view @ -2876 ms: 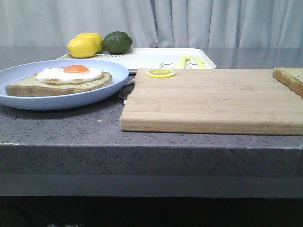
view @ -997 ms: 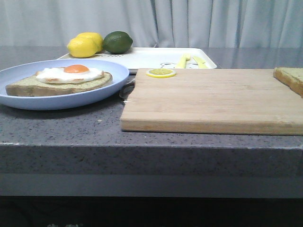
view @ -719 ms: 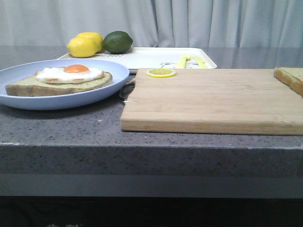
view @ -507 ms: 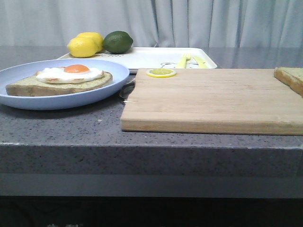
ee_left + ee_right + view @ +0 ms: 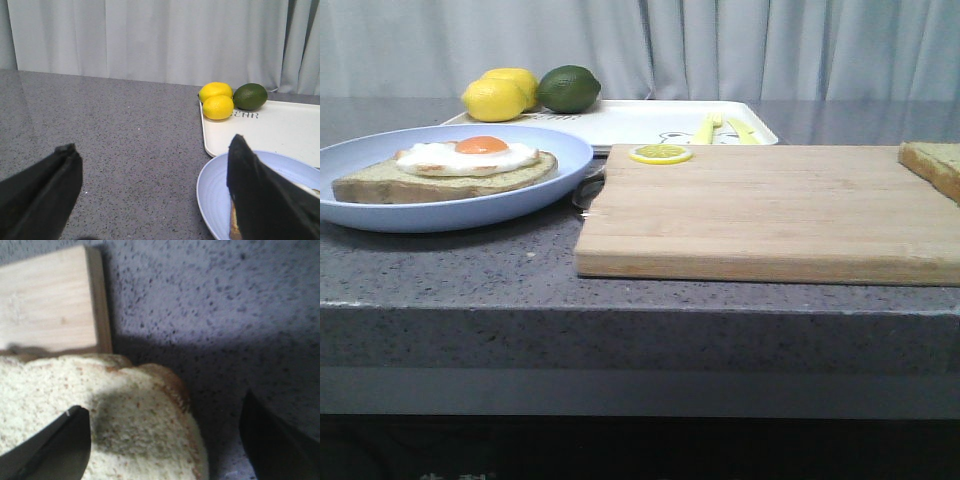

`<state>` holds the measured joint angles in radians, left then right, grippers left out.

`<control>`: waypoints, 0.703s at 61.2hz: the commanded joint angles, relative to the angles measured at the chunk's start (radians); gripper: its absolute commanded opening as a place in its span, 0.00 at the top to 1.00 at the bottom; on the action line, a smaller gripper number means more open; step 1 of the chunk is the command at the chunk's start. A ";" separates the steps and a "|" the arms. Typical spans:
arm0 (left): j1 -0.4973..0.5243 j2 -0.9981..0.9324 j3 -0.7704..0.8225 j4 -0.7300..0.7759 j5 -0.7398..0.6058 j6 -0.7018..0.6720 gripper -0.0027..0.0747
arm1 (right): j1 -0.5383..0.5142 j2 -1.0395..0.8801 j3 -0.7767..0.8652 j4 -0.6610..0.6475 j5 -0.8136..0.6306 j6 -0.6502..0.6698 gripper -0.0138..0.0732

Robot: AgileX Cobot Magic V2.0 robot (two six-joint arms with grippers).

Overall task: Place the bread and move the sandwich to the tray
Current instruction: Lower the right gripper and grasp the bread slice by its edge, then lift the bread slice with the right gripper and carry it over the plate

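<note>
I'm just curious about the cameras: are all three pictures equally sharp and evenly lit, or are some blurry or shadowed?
Front view: sharp and evenly lit, with soft shadows under the plate and board. Left wrist view: the table and tray are clear, but the dark fingers close to the lens are blurred. Right wrist view: soft throughout, with a dark shadow across the bread and the table beside it.

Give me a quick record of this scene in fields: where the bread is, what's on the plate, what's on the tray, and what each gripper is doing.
bread: lying on the right end of the cutting board, partly out of the front view
plate: light blue, holding one bread slice topped with a fried egg
tray: white, behind plate and board; carries two lemons, a lime, yellow cutlery
lemon slice: on the board's far left corner
left gripper: jaws open, empty, held well above the table
right gripper: jaws open over the bread, not closed on it
</note>
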<state>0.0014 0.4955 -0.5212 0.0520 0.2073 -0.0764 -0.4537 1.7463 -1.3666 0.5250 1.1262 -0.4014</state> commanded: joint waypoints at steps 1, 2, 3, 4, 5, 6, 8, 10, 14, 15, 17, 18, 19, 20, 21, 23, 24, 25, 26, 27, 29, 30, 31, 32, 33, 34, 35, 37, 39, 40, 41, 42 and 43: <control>0.001 0.009 -0.035 0.001 -0.086 -0.002 0.23 | -0.007 -0.028 -0.039 0.058 0.052 -0.050 0.13; 0.001 0.009 -0.035 0.001 -0.086 -0.002 0.23 | -0.007 -0.027 -0.040 0.061 0.062 -0.053 0.13; 0.001 0.009 -0.035 0.001 -0.086 -0.002 0.23 | -0.007 -0.027 -0.041 0.061 0.068 -0.055 0.13; 0.001 0.009 -0.035 0.001 -0.086 -0.002 0.23 | -0.006 -0.026 -0.042 0.061 0.073 -0.057 0.13; 0.001 0.009 -0.035 0.001 -0.086 -0.002 0.23 | -0.006 -0.026 -0.042 0.061 0.076 -0.057 0.13; 0.001 0.009 -0.035 0.001 -0.086 -0.002 0.23 | -0.006 -0.026 -0.042 0.061 0.078 -0.057 0.13; 0.001 0.009 -0.035 0.001 -0.086 -0.002 0.23 | -0.006 -0.026 -0.042 0.061 0.082 -0.057 0.13; 0.001 0.009 -0.035 0.001 -0.086 -0.002 0.23 | -0.006 -0.026 -0.044 0.061 0.088 -0.057 0.13; 0.001 0.009 -0.035 0.001 -0.086 -0.002 0.23 | -0.006 -0.026 -0.044 0.061 0.101 -0.057 0.13; 0.001 0.009 -0.035 0.001 -0.086 -0.002 0.23 | -0.005 -0.026 -0.044 0.061 0.103 -0.057 0.13; 0.001 0.009 -0.035 0.001 -0.086 -0.002 0.23 | -0.004 -0.026 -0.044 0.061 0.106 -0.057 0.13; 0.001 0.009 -0.035 0.001 -0.086 -0.002 0.23 | -0.003 -0.026 -0.044 0.061 0.108 -0.057 0.13; 0.001 0.009 -0.035 0.001 -0.086 -0.002 0.23 | -0.003 -0.026 -0.044 0.061 0.110 -0.057 0.13; 0.001 0.009 -0.035 0.001 -0.086 -0.002 0.23 | -0.003 -0.026 -0.044 0.061 0.111 -0.057 0.14; 0.001 0.009 -0.035 0.001 -0.086 -0.002 0.23 | -0.002 -0.026 -0.044 0.061 0.112 -0.057 0.14; 0.001 0.009 -0.035 0.001 -0.086 -0.002 0.23 | -0.001 -0.026 -0.044 0.061 0.115 -0.055 0.17; 0.001 0.009 -0.035 0.001 -0.086 -0.002 0.23 | -0.001 -0.026 -0.044 0.061 0.117 -0.054 0.19; 0.001 0.009 -0.035 0.001 -0.086 -0.002 0.23 | -0.001 -0.026 -0.044 0.061 0.118 -0.053 0.22; 0.001 0.009 -0.035 0.001 -0.086 -0.002 0.23 | -0.001 -0.026 -0.044 0.062 0.119 -0.049 0.25; 0.001 0.009 -0.035 0.001 -0.086 -0.002 0.23 | -0.001 -0.026 -0.044 0.062 0.121 -0.047 0.28; 0.001 0.009 -0.035 0.001 -0.086 -0.002 0.23 | -0.001 -0.026 -0.044 0.062 0.122 -0.042 0.35; 0.001 0.009 -0.035 0.001 -0.086 -0.002 0.23 | -0.001 -0.026 -0.044 0.062 0.123 -0.036 0.41; 0.001 0.009 -0.035 0.001 -0.086 -0.002 0.23 | -0.001 -0.026 -0.044 0.062 0.123 -0.032 0.45; 0.001 0.009 -0.035 0.001 -0.086 -0.002 0.23 | -0.001 -0.026 -0.044 0.062 0.123 -0.029 0.49; 0.001 0.009 -0.035 0.001 -0.086 -0.002 0.23 | -0.001 -0.026 -0.044 0.062 0.123 -0.027 0.56; 0.001 0.009 -0.035 0.001 -0.086 -0.002 0.23 | -0.001 -0.026 -0.044 0.062 0.123 -0.027 0.60; 0.001 0.009 -0.035 0.001 -0.086 -0.002 0.23 | -0.001 -0.026 -0.044 0.062 0.123 -0.025 0.64; 0.001 0.009 -0.035 0.001 -0.086 -0.002 0.23 | -0.001 -0.026 -0.044 0.062 0.124 -0.021 0.70; 0.001 0.009 -0.035 0.001 -0.086 -0.002 0.23 | -0.001 -0.026 -0.044 0.062 0.126 -0.017 0.76; 0.001 0.009 -0.035 0.001 -0.086 -0.002 0.23 | -0.001 -0.026 -0.044 0.062 0.126 -0.015 0.79; 0.001 0.009 -0.035 0.001 -0.086 -0.002 0.23 | -0.001 -0.026 -0.044 0.062 0.127 -0.014 0.81; 0.001 0.009 -0.035 0.001 -0.086 -0.002 0.23 | -0.001 -0.026 -0.044 0.062 0.128 -0.013 0.83; 0.001 0.009 -0.035 0.001 -0.086 -0.002 0.23 | -0.001 -0.026 -0.044 0.063 0.130 -0.013 0.84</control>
<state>0.0014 0.4955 -0.5212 0.0520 0.2073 -0.0764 -0.4546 1.7645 -1.3813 0.5481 1.2077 -0.4194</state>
